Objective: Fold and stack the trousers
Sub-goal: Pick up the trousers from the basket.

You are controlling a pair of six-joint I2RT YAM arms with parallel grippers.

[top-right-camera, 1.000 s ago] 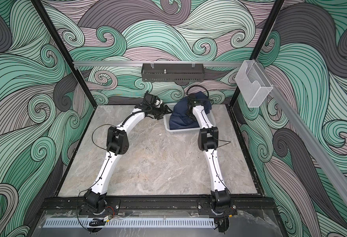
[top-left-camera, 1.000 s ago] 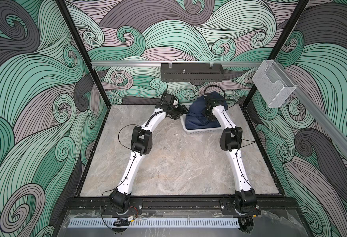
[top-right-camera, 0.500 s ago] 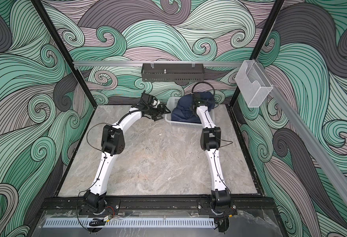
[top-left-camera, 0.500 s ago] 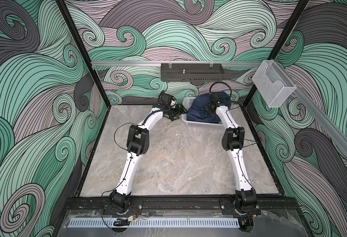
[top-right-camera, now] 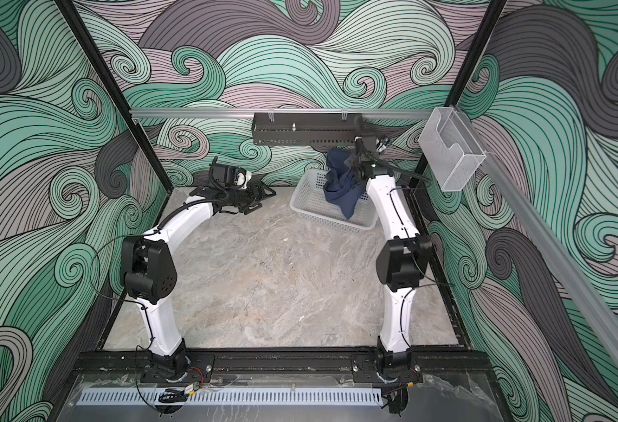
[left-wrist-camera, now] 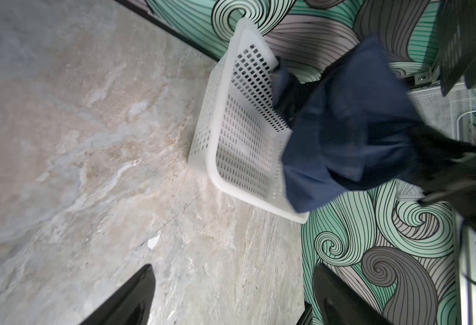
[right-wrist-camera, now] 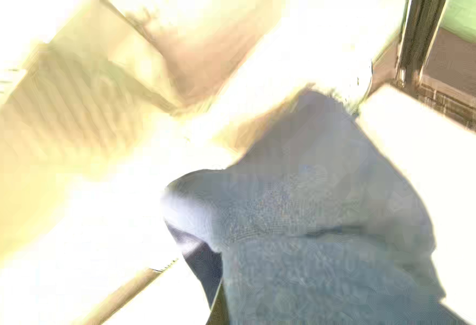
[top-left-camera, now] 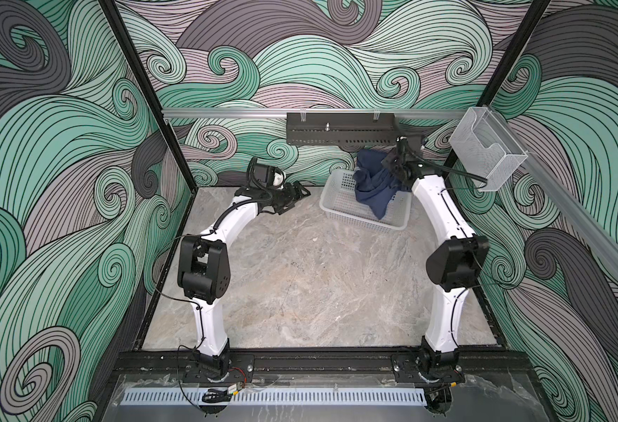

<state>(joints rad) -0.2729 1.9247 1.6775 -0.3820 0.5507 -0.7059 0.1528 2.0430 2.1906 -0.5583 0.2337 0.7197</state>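
The trousers are a dark navy bundle hanging over the white basket at the back right, a lower corner drooping over its front rim. My right gripper is shut on their upper part, raised close under the black shelf. The right wrist view is washed out. Blue cloth fills its lower half and hides the fingers. My left gripper stands open with nothing in it, left of the basket and apart from it. In the left wrist view its fingers sit wide apart over bare marble, facing the basket and the trousers.
A black perforated shelf hangs on the back rail just above the right gripper. A white wire-mesh bin is mounted on the right rail. The marble table stretches from the basket toward the arm bases.
The right gripper closed on the trousers and rose toward the back right, pulling them up out of the basket. The left gripper opened wider and drew back to the left.
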